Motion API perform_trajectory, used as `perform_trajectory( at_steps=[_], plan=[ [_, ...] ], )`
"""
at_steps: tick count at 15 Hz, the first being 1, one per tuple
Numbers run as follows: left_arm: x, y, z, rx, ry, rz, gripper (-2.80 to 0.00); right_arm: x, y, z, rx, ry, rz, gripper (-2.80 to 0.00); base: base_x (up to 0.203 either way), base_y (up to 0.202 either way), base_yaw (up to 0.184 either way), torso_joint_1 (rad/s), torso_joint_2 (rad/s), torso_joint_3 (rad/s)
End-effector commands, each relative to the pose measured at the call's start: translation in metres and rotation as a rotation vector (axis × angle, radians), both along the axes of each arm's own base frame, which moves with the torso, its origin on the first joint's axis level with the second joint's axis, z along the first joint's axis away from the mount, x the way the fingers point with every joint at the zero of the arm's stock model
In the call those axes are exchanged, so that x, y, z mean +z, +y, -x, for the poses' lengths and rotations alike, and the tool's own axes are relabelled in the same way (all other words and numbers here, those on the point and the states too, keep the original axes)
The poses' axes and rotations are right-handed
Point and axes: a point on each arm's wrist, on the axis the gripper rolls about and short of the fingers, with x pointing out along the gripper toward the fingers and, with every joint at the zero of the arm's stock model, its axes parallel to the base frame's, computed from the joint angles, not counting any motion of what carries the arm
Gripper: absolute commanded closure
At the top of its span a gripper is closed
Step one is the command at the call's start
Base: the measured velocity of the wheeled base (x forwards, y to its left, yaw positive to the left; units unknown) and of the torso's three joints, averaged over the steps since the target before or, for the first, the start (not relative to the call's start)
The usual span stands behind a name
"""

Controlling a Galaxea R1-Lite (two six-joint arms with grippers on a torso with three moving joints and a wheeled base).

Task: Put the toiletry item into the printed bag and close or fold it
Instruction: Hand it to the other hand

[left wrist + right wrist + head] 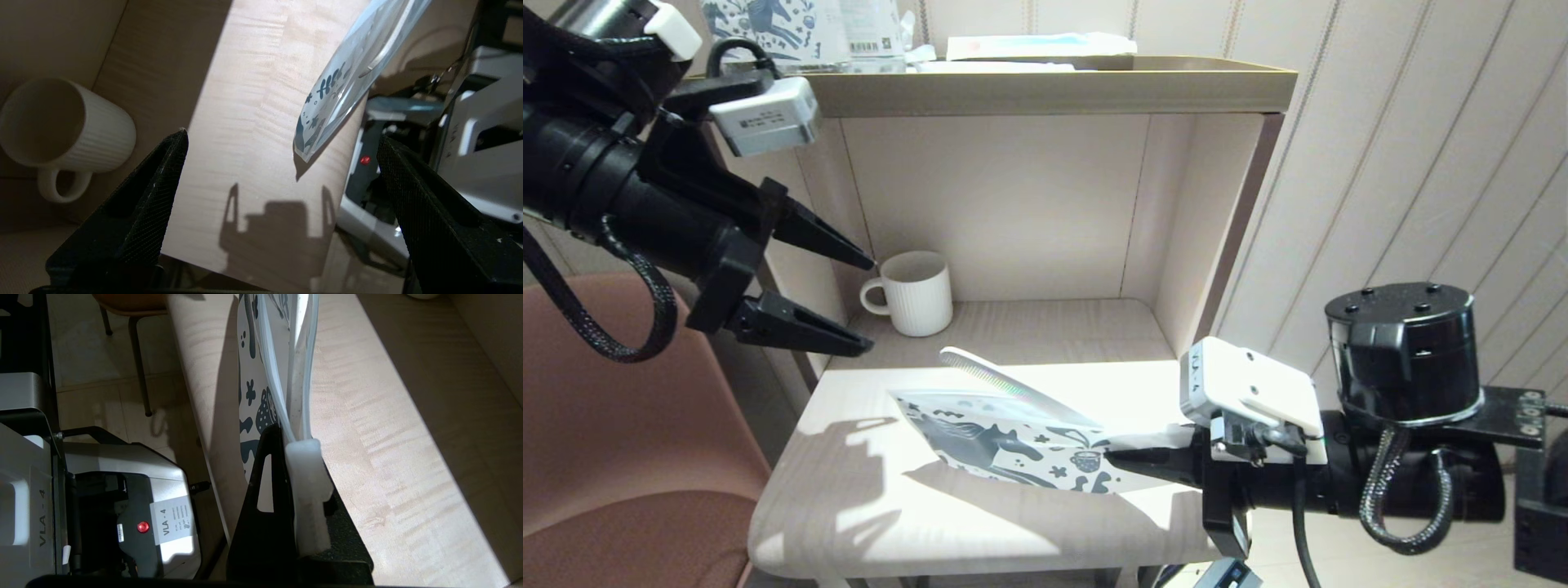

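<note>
Left gripper [866, 306] hangs wide apart and empty above the desk's left end, in front of the white mug [917, 291] in the shelf niche. Nothing between its fingers [161, 171]; the left wrist view shows bare desk top [253, 134] below, plus the mug, the robot's base and the bag's far corner hanging free.

Mid-scene: printed bag [1013, 445] is lifted off the desk and tilted, held by one end only. White plastic, dark blue horse, cup and flower print. The toiletry item [1005, 384] pokes out of the bag's mouth as a slim off-white strip with a rounded tip, angled up toward the mug (so it's partly in, not seated).

Right gripper [1131, 457] is clamped on the bag's right end at the slider tab [306, 490], low at the desk's right edge. The right wrist view shows the zip tracks running away from the tab, not yet joined.

Risks, my read:
- Item slides back out if the bag tips mouth-down; the grip is on the bag, not the item.
- Pulling the slider with the item across the zip line would jam or snag it.
- Bag is limp, one-point hold, so it may swing or twist when the left gripper comes in to pinch it.
</note>
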Motion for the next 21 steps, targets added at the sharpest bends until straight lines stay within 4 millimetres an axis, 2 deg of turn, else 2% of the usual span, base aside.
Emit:
perform_trajectory(
  at_steps=[1, 2, 5, 8, 10, 15, 21],
  plan=[
    [0.003, 0.019, 0.001, 0.087, 0.11, 0.122, -2.8, 0.004, -0.002, 0.001, 0.001, -0.015, -0.012, 0.0, 0.0, 0.0, 0.0, 0.0, 0.0, 0.0],
    [0.003, 0.023, 0.002, 0.124, 0.17, 0.164, -2.8, 0.005, -0.002, 0.002, 0.001, -0.016, -0.014, 0.0, 0.0, 0.0, 0.0, 0.0, 0.0, 0.0],
    [-0.015, 0.037, 0.008, 0.159, 0.277, 0.242, -2.8, 0.009, -0.004, 0.004, -0.004, -0.027, -0.022, 0.0, 0.0, 0.0, 0.0, 0.0, 0.0, 0.0],
    [-0.044, 0.042, 0.006, 0.161, 0.277, 0.274, -2.8, 0.011, -0.005, 0.004, -0.006, -0.029, -0.026, 0.0, 0.0, 0.0, 0.0, 0.0, 0.0, 0.0],
    [-0.059, 0.042, 0.003, 0.131, 0.209, 0.314, -2.8, 0.013, -0.004, 0.003, -0.006, -0.034, -0.03, 0.0, 0.0, 0.0, 0.0, 0.0, 0.0, 0.0],
    [-0.063, 0.041, -0.004, 0.035, 0.086, 0.405, -2.8, 0.014, -0.004, 0.002, -0.006, -0.032, -0.034, 0.0, 0.0, 0.0, 0.0, 0.0, 0.0, 0.0],
    [-0.074, 0.04, -0.009, 0.001, 0.096, 0.424, -2.8, 0.015, -0.004, 0.002, -0.008, -0.032, -0.04, 0.0, 0.0, 0.0, 0.0, 0.0, 0.0, 0.0]
  ],
)
